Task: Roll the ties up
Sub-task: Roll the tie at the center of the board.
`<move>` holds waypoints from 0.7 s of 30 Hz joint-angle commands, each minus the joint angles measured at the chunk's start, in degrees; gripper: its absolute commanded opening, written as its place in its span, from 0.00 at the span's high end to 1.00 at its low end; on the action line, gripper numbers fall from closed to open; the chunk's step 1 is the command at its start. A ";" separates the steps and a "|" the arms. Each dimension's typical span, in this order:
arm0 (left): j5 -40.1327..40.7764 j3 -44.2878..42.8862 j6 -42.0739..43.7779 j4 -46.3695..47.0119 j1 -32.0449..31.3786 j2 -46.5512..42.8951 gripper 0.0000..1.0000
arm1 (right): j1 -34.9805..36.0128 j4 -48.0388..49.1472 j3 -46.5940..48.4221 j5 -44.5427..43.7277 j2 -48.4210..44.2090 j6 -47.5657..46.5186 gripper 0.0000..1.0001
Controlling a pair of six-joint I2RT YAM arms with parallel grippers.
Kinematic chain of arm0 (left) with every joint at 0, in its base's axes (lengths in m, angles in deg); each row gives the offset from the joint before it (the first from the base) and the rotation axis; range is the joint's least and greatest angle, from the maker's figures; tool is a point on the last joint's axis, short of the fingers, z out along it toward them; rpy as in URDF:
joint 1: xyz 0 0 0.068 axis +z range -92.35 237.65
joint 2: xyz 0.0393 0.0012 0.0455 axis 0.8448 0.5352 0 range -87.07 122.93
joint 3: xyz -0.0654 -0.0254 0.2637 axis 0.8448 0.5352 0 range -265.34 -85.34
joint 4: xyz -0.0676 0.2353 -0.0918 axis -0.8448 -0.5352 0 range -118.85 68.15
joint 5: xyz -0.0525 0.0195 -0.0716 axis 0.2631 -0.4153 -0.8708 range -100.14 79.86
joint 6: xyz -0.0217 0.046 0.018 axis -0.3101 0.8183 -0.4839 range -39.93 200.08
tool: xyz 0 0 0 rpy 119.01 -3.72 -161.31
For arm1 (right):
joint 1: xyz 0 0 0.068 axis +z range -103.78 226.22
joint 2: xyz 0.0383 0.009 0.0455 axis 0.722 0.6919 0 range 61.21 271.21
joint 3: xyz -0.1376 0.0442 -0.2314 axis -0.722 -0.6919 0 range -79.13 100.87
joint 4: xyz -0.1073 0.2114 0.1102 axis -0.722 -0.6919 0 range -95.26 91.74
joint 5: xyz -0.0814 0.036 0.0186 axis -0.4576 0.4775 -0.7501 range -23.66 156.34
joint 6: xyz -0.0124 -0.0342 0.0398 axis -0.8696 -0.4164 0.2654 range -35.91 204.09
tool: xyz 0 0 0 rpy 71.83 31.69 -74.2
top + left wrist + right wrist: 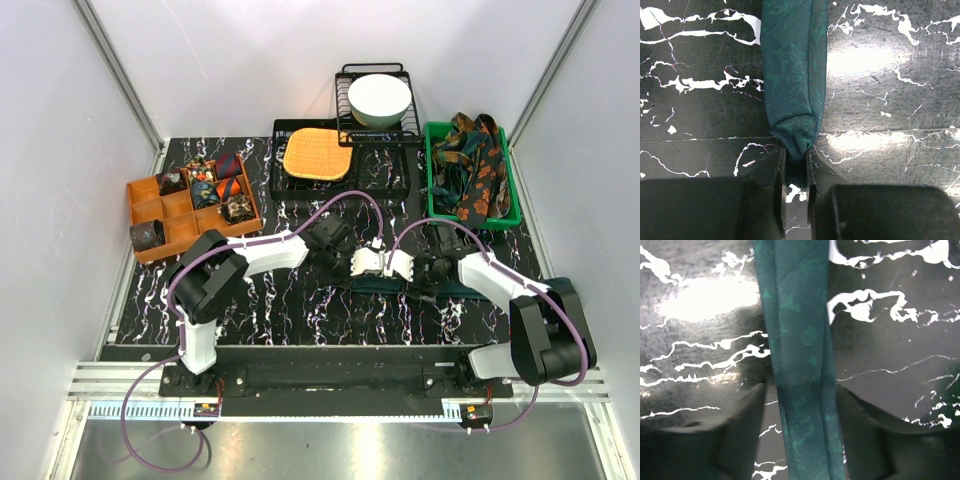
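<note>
Fingers [826, 172] of left gripper [796, 160] pinched tight on folded tip of dark teal tie [792, 75]. Tie lies flat along black marbled table [900, 100], mid-table between both arms. Right gripper [807, 405] straddles the strip further along, its fingers [740, 435] spread, a gap on each side of the cloth. Patterned ties [478, 165] heaped in green bin [476, 222]. Rolled coils [205, 185] sit in orange divided box [185, 230].

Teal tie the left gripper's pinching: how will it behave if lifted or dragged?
Probably floppy: the tie bunches into a soft fold where the left gripper pinches its end, so it would likely sag if lifted. Dragged, it should slide over the glossy table but may wrinkle rather than stay flat.
</note>
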 commanded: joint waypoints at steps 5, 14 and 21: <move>2.64 0.70 0.48 -3.84 0.49 2.08 1.00 | -2.12 -4.84 4.25 -1.42 0.76 6.62 0.16; 2.90 0.35 0.57 -4.63 0.31 1.64 1.00 | -12.41 -15.49 18.40 20.01 4.09 38.64 0.20; 3.16 0.18 0.31 -4.80 0.05 1.64 1.00 | -12.85 3.58 17.96 31.00 6.62 77.44 0.44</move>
